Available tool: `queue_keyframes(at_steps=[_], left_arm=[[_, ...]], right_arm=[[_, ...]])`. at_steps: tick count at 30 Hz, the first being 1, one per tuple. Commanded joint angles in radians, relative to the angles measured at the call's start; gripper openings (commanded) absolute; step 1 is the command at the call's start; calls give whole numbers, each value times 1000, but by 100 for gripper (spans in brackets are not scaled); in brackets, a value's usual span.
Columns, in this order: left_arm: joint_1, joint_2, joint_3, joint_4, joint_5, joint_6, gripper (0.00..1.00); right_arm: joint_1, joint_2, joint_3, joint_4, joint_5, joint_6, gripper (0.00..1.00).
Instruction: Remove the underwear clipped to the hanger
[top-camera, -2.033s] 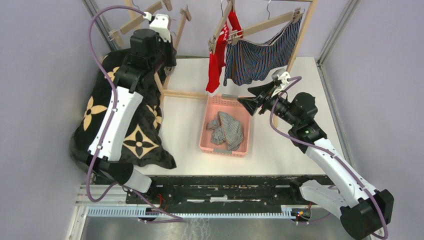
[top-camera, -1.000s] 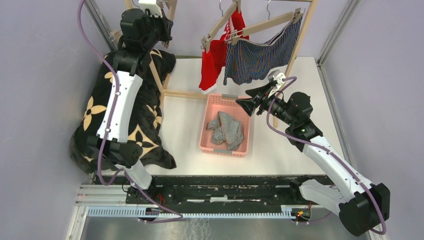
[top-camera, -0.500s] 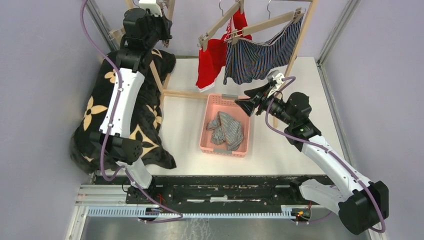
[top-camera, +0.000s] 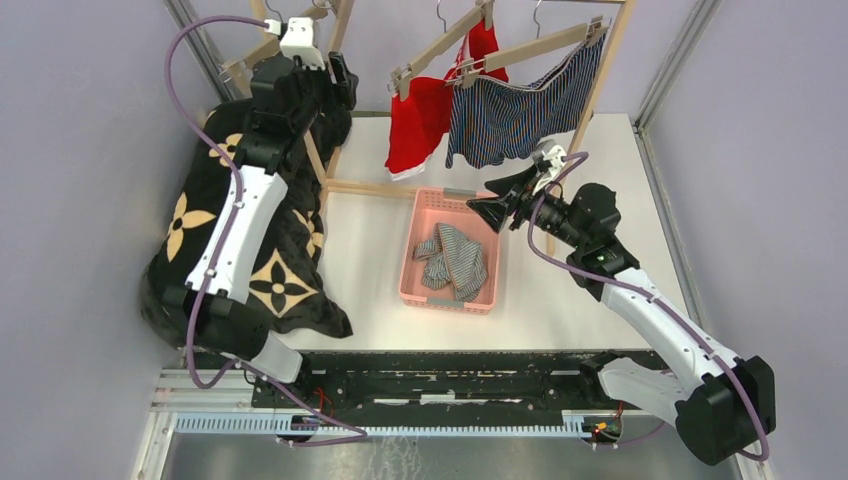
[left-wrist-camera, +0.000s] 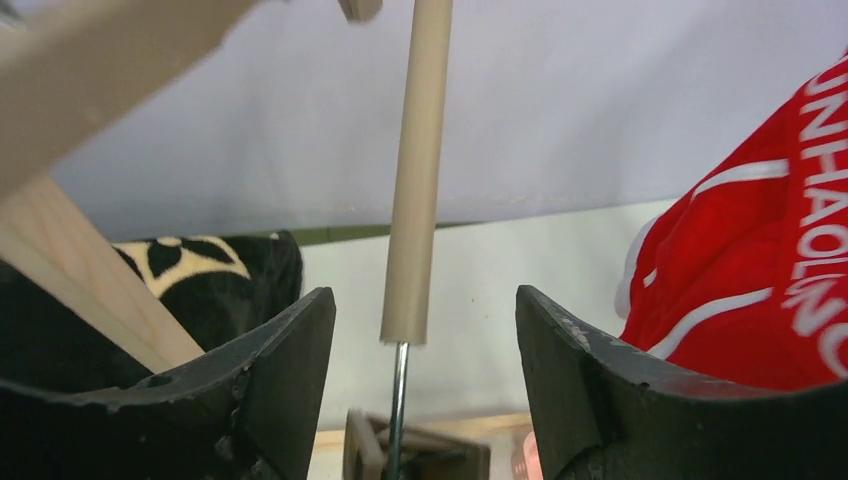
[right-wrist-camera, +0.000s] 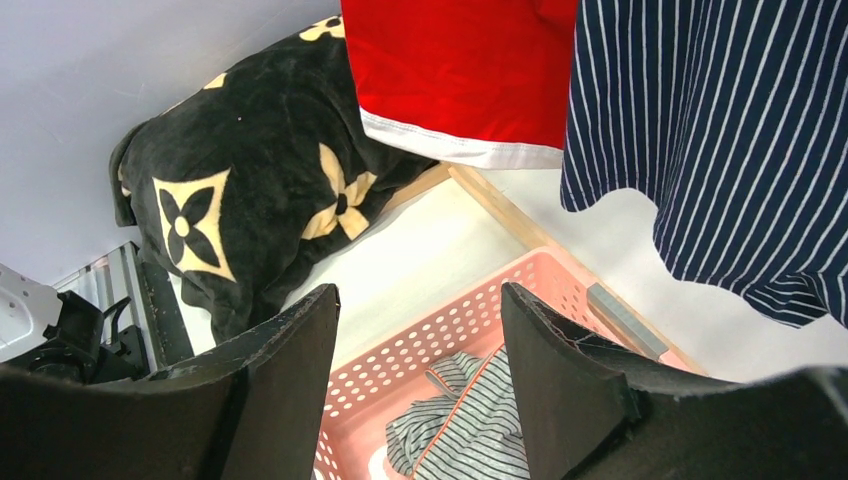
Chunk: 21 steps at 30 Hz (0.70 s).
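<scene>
The left gripper (left-wrist-camera: 422, 295) gapes empty with a wooden rod (left-wrist-camera: 415, 180) just ahead, while the right gripper (right-wrist-camera: 418, 290), likewise spread and empty, has red briefs (right-wrist-camera: 460, 70) and blue boxers (right-wrist-camera: 700, 140) hanging ahead of it.

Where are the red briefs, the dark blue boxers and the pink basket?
red briefs (top-camera: 418, 125), top external view, middle of the hanging cloth.
dark blue boxers (top-camera: 515, 115), top external view, middle of the striped cloth.
pink basket (top-camera: 409, 255), top external view, its left wall.

The top camera sees the whole table (top-camera: 370, 250) from above. The left wrist camera is close to a wooden rod (left-wrist-camera: 415, 170); the right one looks down at the basket (right-wrist-camera: 440, 335). All show the red briefs (top-camera: 415, 125).
</scene>
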Motion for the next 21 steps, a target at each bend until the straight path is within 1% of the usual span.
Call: queue_keyframes(at_steps=[1,4,9,13,17,19,21], left_arm=[[2,-146,-1,172,37,3,73],[0,-212,-12,177,52,7,73],[-4,-332,-71,188,71,-3,71],[-7,-382,-71,187,121,-12,69],[-14,-366,-26,192,195,-25,69],[-32,-322,21,173,231,-23,68],[-70,-255,79,141,254,9,67]], right_arm=[[10,16,0,72,-30,21,69],[14,22,1,80,-37,28,69],[20,24,3,75,-39,26,69],[26,23,8,73,-40,25,69],[37,17,10,73,-37,25,68],[44,14,9,75,-36,27,68],[48,6,7,74,-36,25,68]])
